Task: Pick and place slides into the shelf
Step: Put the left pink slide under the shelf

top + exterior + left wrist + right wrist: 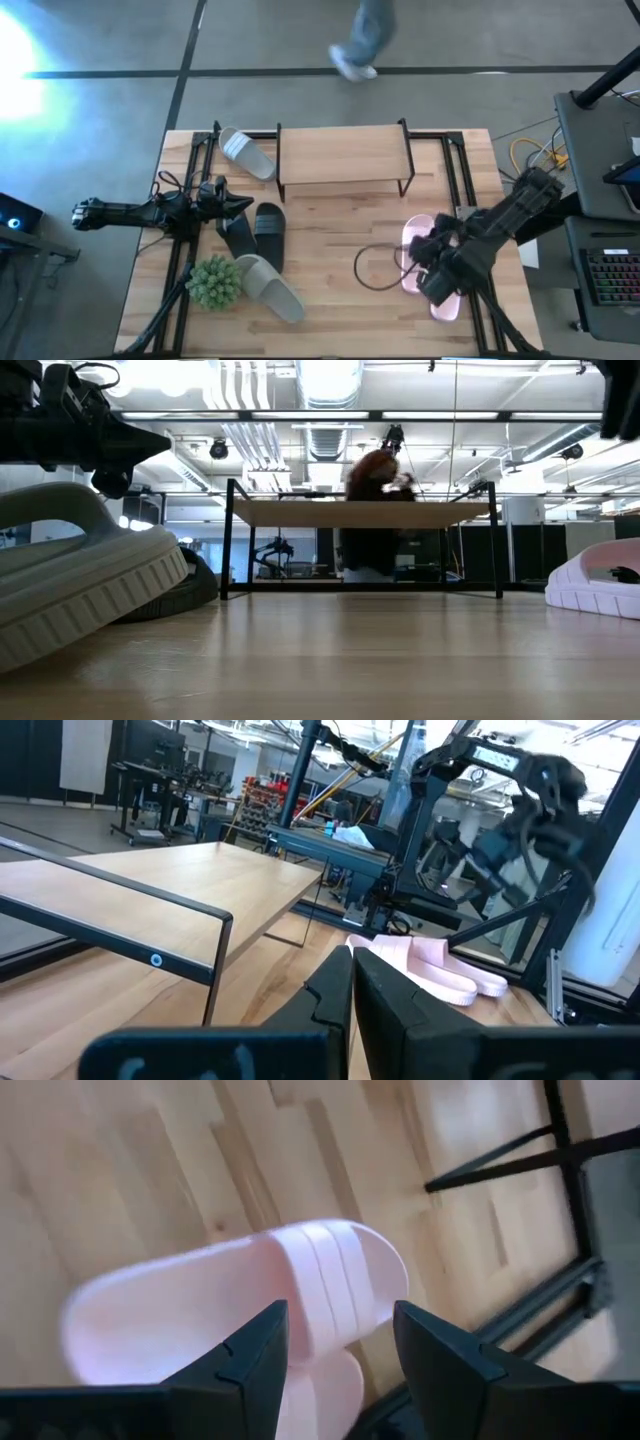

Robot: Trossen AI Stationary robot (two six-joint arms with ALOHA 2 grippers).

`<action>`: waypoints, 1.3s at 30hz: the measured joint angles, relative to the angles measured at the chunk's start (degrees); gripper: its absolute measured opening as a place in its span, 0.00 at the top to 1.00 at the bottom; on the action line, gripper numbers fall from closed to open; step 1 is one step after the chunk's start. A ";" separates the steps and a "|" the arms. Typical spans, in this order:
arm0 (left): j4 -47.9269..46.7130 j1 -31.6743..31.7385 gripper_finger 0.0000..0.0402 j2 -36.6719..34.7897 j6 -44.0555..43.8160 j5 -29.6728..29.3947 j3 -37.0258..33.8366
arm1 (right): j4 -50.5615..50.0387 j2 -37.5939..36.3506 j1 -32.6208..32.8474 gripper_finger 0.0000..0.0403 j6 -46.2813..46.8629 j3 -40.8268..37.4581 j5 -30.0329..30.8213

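The pale pink slides (424,262) lie near the table's right edge, toward the front right corner, partly covered in the high view by the right gripper (437,272) that hangs over them. In the right wrist view its two dark fingers (250,1355) stand apart, jaws open, with a pink slide (250,1295) showing between and beyond them; nothing is clamped.

The black slides (258,233) sit side by side left of the table's middle. One grey-white slide (268,286) lies near the front edge, just beside the green plant ball (214,281); the other grey-white slide (246,153) lies at the back, just off the left end of the shelf (342,154) (its board is bare on top). The shelf stands along the back edge, centred.

The left gripper (236,206) hovers near the left edge, above the black slides' back end; its fingers (400,1010) meet, jaws closed on nothing.

Beyond the table's back edge a person's leg (362,40) crosses the floor
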 joint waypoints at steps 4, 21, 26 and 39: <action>0.05 -0.01 1.00 0.01 0.00 -0.01 0.00 | 0.01 3.64 1.36 0.55 1.51 -2.30 -0.10; 0.13 -0.02 1.00 0.00 0.02 -0.02 0.00 | 11.98 4.51 4.87 0.54 0.99 -15.22 0.03; 0.05 0.00 1.00 -0.01 0.02 0.00 0.00 | 12.84 4.45 3.79 0.54 -0.77 -18.98 0.30; 0.16 0.00 1.00 0.03 0.01 -0.01 0.00 | 18.88 4.49 -0.90 0.54 -3.33 -26.39 0.34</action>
